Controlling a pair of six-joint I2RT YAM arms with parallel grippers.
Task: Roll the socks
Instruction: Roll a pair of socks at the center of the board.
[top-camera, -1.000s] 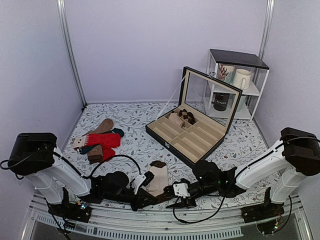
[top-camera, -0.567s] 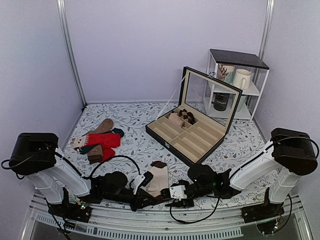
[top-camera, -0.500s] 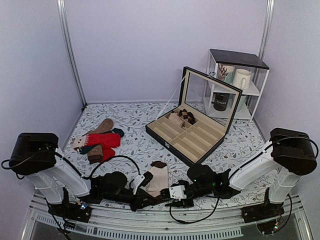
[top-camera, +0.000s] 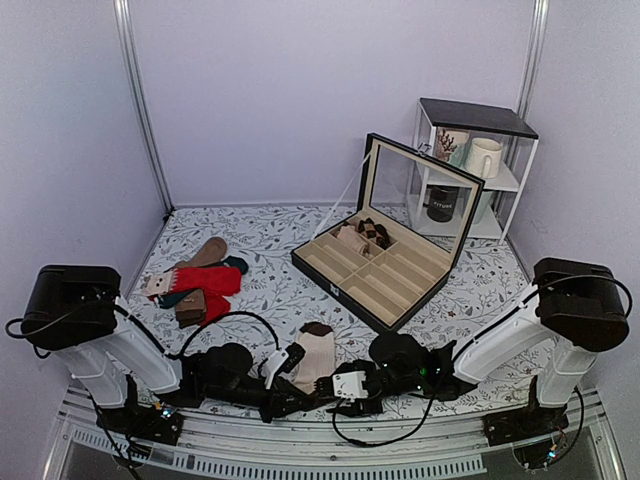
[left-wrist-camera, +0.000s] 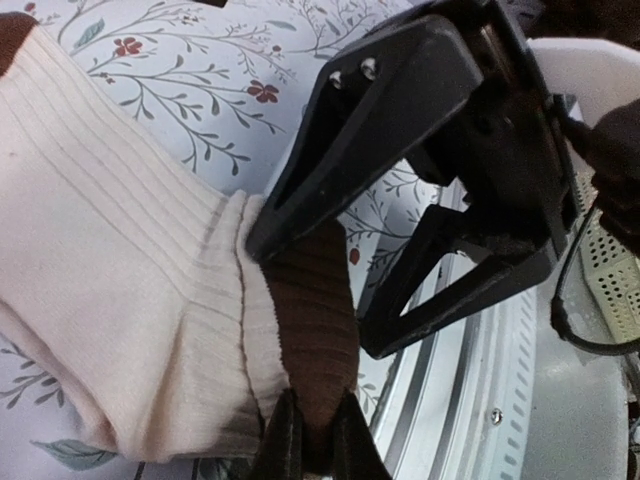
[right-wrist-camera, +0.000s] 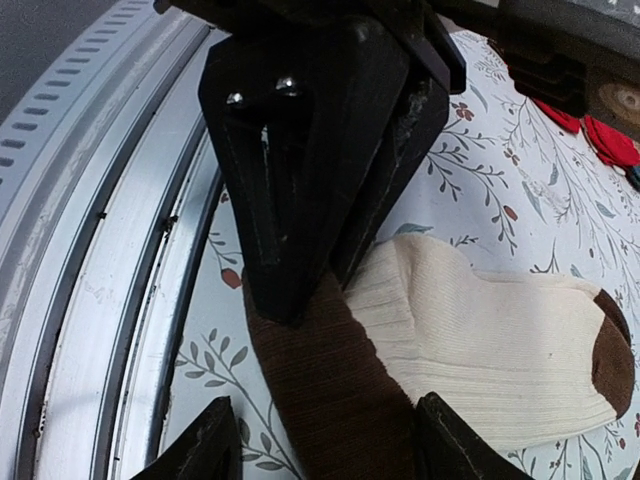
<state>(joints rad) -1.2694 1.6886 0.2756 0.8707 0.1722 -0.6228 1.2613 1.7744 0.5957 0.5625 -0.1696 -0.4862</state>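
My left pincer (left-wrist-camera: 305, 445) is clamping the ribbed knit socks (right-wrist-camera: 480, 340) by the brown cuff; my right pincer (right-wrist-camera: 325, 445) is gaping astride it.

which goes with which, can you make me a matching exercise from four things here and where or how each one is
1. cream and brown socks
2. red socks
3. white mug
4. compartment case

a. on the shelf rack
b. lid standing open
c. left side of the table
d. near front edge, in the middle

Pairs: 1-d, 2-c, 3-a, 4-b
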